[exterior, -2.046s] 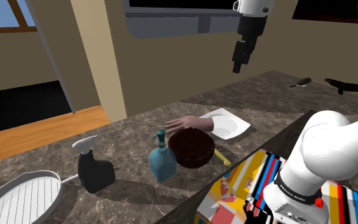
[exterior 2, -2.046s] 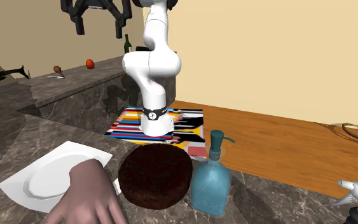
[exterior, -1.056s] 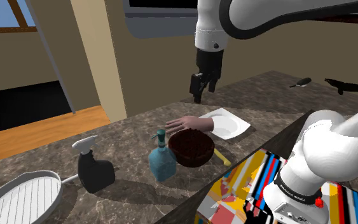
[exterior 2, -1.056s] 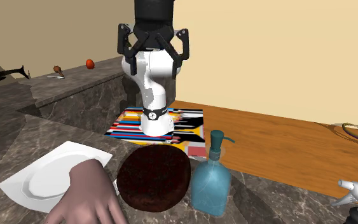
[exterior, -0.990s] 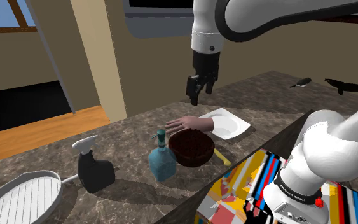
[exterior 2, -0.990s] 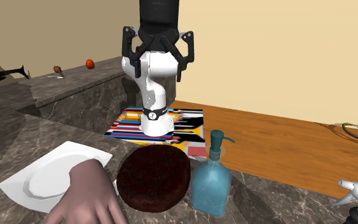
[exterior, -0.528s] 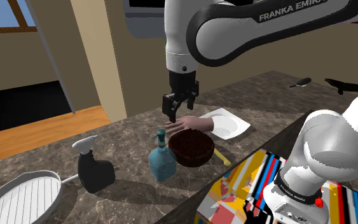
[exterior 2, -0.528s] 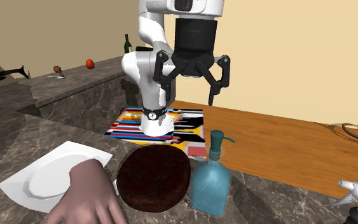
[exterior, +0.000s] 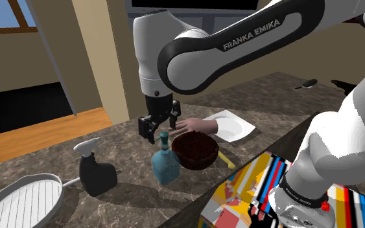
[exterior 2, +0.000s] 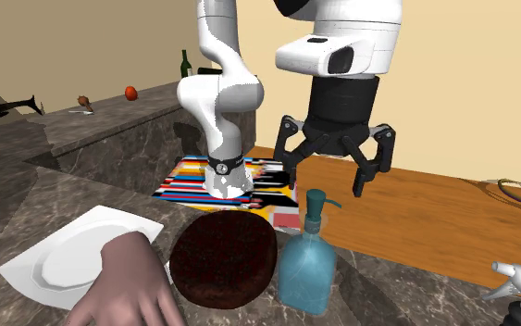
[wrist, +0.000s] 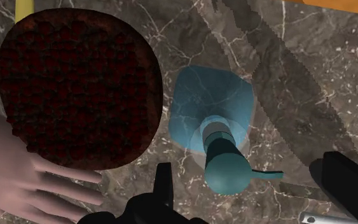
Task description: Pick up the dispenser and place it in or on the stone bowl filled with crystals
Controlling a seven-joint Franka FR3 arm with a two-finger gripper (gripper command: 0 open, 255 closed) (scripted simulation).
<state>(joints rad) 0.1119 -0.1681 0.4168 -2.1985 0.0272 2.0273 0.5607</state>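
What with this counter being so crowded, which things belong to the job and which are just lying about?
Job: open gripper, blue dispenser, dark red-brown bowl.
Lying about: black spray bottle, ridged white pan, white plate, hand model.
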